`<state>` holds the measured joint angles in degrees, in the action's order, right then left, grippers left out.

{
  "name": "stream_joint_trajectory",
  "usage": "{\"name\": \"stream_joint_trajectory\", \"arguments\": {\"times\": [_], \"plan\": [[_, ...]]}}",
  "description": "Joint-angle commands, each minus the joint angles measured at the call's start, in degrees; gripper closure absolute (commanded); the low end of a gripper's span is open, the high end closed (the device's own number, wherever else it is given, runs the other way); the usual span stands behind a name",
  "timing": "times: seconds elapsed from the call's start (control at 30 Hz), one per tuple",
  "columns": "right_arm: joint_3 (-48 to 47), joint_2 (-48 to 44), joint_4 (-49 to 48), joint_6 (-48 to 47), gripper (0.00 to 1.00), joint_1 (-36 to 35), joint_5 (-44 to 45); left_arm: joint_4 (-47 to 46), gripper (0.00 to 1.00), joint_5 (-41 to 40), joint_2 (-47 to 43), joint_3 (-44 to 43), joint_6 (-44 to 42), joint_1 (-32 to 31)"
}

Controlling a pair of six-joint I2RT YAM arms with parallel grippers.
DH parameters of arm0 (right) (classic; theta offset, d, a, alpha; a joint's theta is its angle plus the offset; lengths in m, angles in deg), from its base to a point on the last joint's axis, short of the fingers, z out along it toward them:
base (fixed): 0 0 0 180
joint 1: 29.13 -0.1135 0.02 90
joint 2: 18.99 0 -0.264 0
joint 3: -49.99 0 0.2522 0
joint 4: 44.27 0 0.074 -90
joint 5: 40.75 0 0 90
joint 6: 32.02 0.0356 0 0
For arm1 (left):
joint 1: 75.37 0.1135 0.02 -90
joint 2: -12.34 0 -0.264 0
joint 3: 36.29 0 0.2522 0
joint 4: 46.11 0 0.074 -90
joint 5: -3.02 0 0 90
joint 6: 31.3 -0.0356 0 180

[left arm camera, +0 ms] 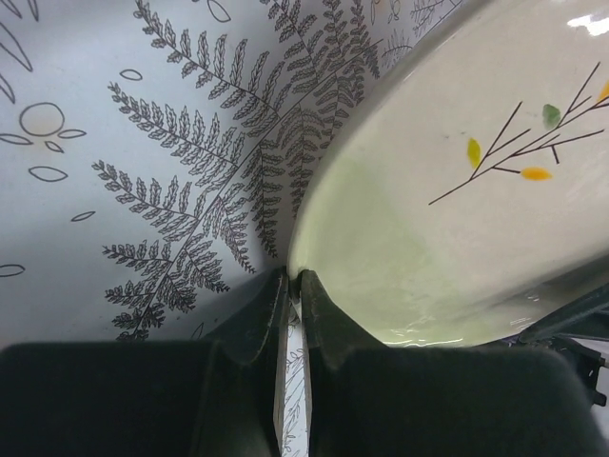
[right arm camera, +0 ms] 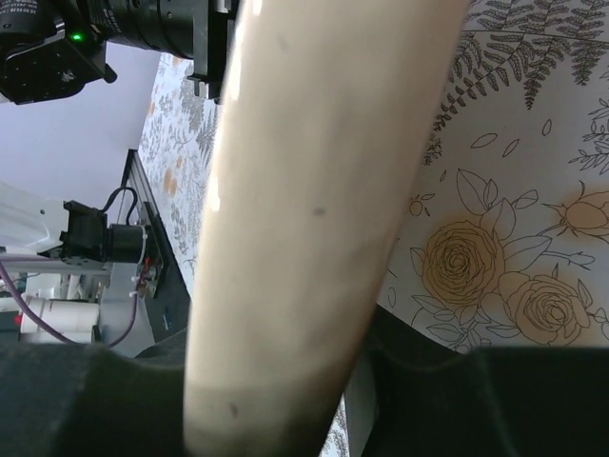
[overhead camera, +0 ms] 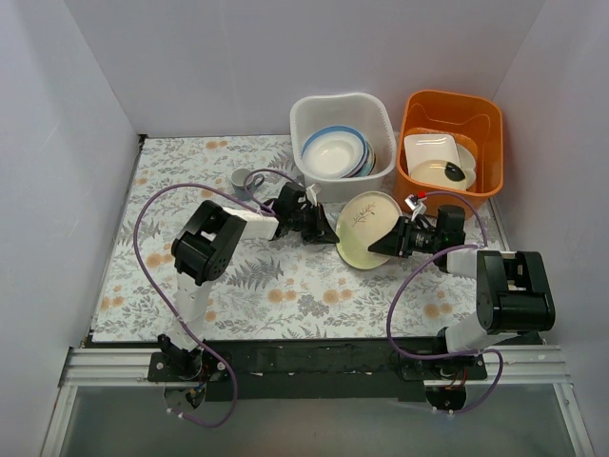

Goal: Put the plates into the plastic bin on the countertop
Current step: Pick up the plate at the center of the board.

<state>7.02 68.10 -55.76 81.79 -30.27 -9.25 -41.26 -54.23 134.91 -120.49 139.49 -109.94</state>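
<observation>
A cream-green plate (overhead camera: 366,227) with a twig print stands tilted on edge above the countertop (overhead camera: 285,286), between my two grippers. My left gripper (overhead camera: 328,231) pinches its left rim with jaws nearly closed; in the left wrist view the rim sits at the gripper tips (left arm camera: 294,276) and the plate (left arm camera: 457,209) fills the right side. My right gripper (overhead camera: 383,243) is closing on its right side; in the right wrist view the gripper (right arm camera: 276,367) is at the plate's pale underside (right arm camera: 304,190). The white plastic bin (overhead camera: 328,102) at the back holds a few stacked plates (overhead camera: 333,154), blue-rimmed and white.
An orange tub (overhead camera: 452,98) stands right of the bin, holding a squarish white dish (overhead camera: 433,152). A small grey cup (overhead camera: 241,179) sits left of the bin, behind the left arm. White walls enclose the back and sides.
</observation>
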Motion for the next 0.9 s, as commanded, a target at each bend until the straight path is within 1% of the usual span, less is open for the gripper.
{"name": "stream_joint_trajectory", "arguments": {"times": [0.0,0.03,0.07,0.17,0.2,0.27,0.3,0.4,0.43,0.5,0.7,0.87], "plan": [[-1.9,-0.5,4.1,-1.1,0.88,-4.0,-5.2,1.3,1.0,-3.4,2.9,2.5,-3.3,-4.4],[-2.0,-0.7,4.2,-1.4,0.96,-4.0,-5.1,1.4,1.0,-3.4,2.7,2.6,-3.4,-4.4],[-2.3,-1.0,5.1,-1.7,0.99,-4.0,-4.9,1.5,1.0,-3.7,2.6,2.9,-3.5,-4.4],[-3.4,-2.4,10.1,-3.9,0.99,-4.0,-1.8,1.6,1.0,-4.4,1.4,3.8,-3.7,-4.4],[-3.8,-2.7,12.5,-4.9,0.99,-4.0,1.0,1.5,1.0,-4.8,0.1,4.3,-3.9,-4.4],[-5.1,-4.1,18.2,-7.5,0.99,-4.0,3.8,1.0,1.0,-6.6,-1.5,6.3,-4.3,-4.4],[-5.2,-4.7,20.1,-7.8,0.99,-4.0,7.6,0.9,1.0,-7.3,-2.3,7.1,-4.5,-4.4],[-5.5,-6.5,23.0,-8.3,0.99,-4.0,11.4,0.8,1.0,-10.3,-5.7,9.7,-5.3,-4.4],[-5.4,-6.7,23.5,-8.3,0.99,-4.0,11.8,0.6,1.0,-11.7,-7.3,10.4,-5.5,-4.4],[-5.2,-6.7,22.8,-8.0,0.99,-4.0,11.7,0.6,1.0,-12.1,-8.4,11.3,-5.8,-4.4],[-4.1,-6.1,20.1,-6.1,0.99,-3.9,10.0,1.7,1.0,-11.0,-8.6,11.5,-6.4,-4.4],[-3.8,-8.4,18.5,-5.4,0.99,-3.9,10.7,0.5,1.0,-10.6,-9.4,13.6,-6.3,-4.4]]}}
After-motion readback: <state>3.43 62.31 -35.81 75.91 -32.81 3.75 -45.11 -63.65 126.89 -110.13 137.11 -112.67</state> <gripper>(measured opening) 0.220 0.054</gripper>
